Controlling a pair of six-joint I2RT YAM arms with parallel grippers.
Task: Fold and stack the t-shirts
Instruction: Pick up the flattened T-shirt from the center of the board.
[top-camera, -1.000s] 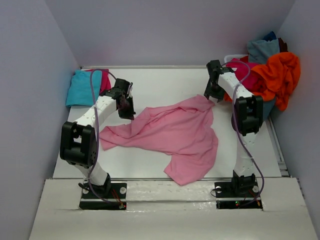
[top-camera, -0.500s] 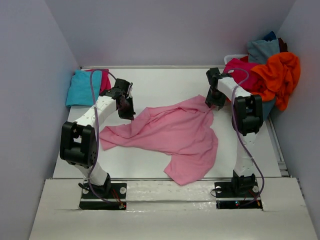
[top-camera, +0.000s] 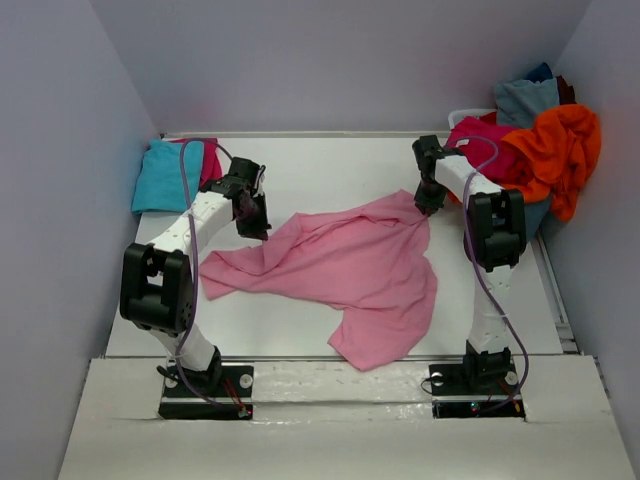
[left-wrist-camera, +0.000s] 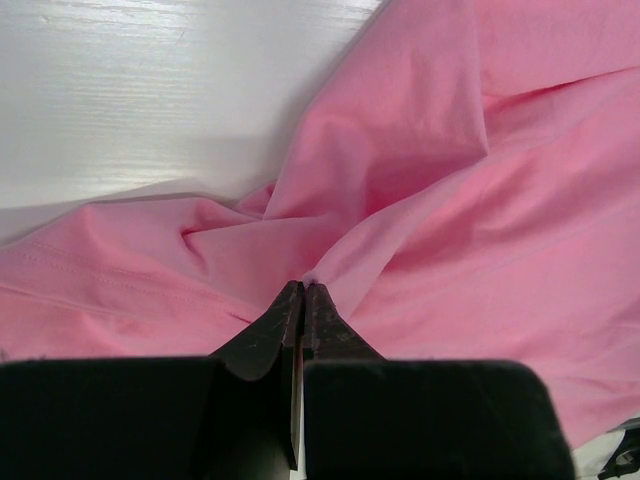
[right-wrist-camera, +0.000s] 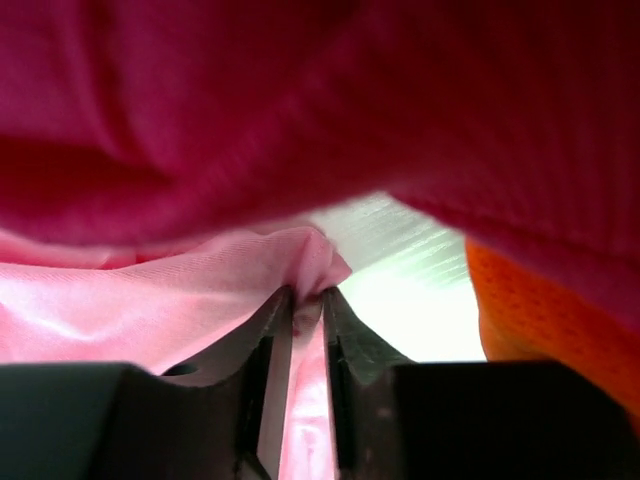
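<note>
While lying crumpled on the table (top-camera: 330, 160), long axis left-to-right: light pink t-shirt (top-camera: 340, 265) | left gripper (left-wrist-camera: 300, 290) clamped tight on its far-left fold | right gripper (right-wrist-camera: 308, 292) narrowed on its far-right corner, cloth between jaws | likely next: draw ends apart, flatten.

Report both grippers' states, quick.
Left gripper: closed, pinching a fold of the pink shirt.
Right gripper: closing on an edge of the pink shirt.
</note>
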